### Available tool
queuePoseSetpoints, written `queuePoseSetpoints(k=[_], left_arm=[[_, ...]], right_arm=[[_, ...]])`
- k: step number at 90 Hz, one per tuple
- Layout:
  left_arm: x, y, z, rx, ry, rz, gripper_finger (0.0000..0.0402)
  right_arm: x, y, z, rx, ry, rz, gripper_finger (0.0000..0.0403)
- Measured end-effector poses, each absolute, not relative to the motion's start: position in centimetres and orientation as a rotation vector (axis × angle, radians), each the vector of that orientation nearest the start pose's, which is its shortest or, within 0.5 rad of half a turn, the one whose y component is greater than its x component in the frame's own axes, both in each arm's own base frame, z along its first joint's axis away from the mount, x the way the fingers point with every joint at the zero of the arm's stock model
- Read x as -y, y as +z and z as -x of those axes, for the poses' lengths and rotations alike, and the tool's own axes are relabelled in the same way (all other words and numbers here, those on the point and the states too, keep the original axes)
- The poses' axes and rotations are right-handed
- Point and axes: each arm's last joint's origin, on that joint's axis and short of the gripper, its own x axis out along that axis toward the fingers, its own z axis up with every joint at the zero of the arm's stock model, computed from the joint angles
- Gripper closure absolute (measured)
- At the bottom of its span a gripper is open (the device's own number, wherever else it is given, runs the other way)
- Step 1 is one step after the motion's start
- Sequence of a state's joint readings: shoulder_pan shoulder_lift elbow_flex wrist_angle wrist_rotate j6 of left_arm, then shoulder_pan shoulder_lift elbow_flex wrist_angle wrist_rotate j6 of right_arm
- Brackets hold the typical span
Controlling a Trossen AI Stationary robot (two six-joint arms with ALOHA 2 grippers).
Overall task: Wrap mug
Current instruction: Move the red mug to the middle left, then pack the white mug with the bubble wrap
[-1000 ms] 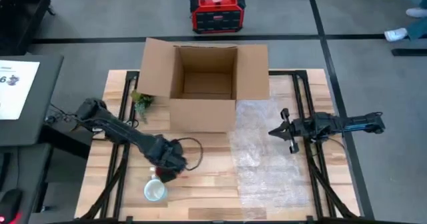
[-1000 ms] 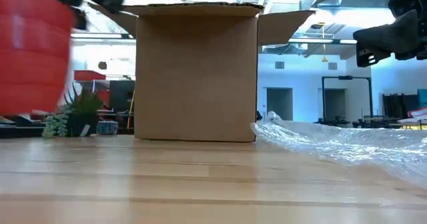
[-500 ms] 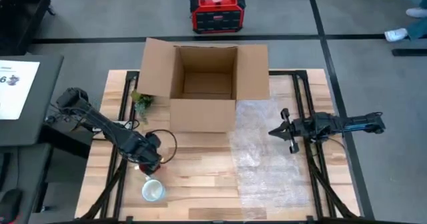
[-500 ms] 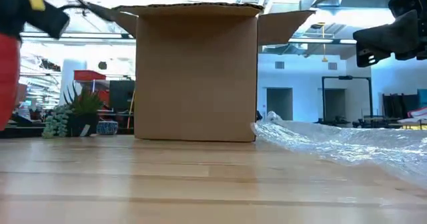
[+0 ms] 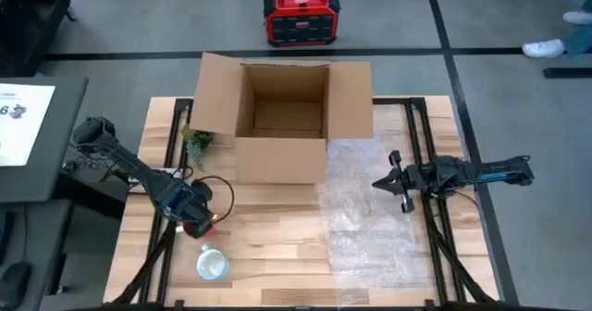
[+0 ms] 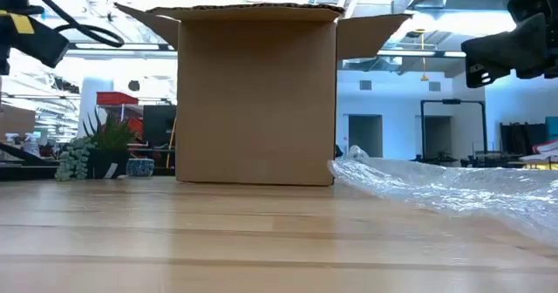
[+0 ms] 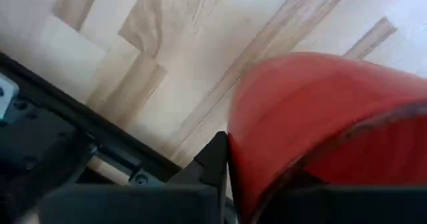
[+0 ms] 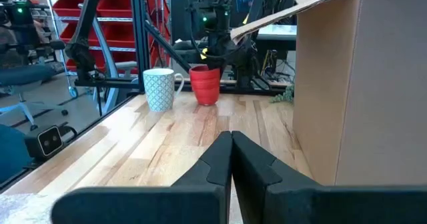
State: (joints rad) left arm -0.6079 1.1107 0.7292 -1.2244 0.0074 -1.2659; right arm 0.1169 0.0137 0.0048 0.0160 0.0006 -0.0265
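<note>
Gripping the red cup (image 5: 196,226), left pincer (image 5: 192,220) sits low at the tabletop's (image 5: 277,255) left side, clenched on it. White patterned mug (image 5: 212,264) stands upright just beside, toward the front edge. Right pincer (image 5: 393,185) hovers over the bubble wrap (image 5: 370,228), fingers closed together, empty. Open cardboard box (image 5: 282,117) behind.

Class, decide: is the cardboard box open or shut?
Open. In the high view the cardboard box has its flaps spread outward and its bare inside floor shows.
</note>
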Motion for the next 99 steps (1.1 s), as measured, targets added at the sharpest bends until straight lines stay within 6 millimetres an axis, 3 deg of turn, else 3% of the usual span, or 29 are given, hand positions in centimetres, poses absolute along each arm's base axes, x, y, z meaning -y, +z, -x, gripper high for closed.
queuePoseSetpoints(k=[17,33,56,72,86,99], left_arm=[[8.1,21.4,-11.6,-1.583,0.597,0.451,0.0261],[7.9,24.9,-11.5,-1.582,0.659,0.433,0.0203],[8.9,32.2,-13.1,-1.189,0.494,0.436,0.0197],[10.4,36.7,-14.6,-0.807,0.247,0.281,0.0196],[12.3,38.0,-15.8,-0.556,0.098,0.074,0.0196],[13.9,37.0,-17.3,-0.466,0.021,-0.055,0.0196]], right_arm=[[-1.1,16.6,-9.8,0.008,0.117,0.026,0.0403],[-1.1,16.6,-9.8,0.009,0.117,0.026,0.0403],[-1.1,16.6,-9.8,0.008,0.117,0.026,0.0403],[-1.1,16.6,-9.8,0.009,0.117,0.026,0.0403],[-1.1,16.6,-9.8,0.008,0.117,0.026,0.0403],[-1.1,16.6,-9.8,0.008,0.116,0.026,0.0403]])
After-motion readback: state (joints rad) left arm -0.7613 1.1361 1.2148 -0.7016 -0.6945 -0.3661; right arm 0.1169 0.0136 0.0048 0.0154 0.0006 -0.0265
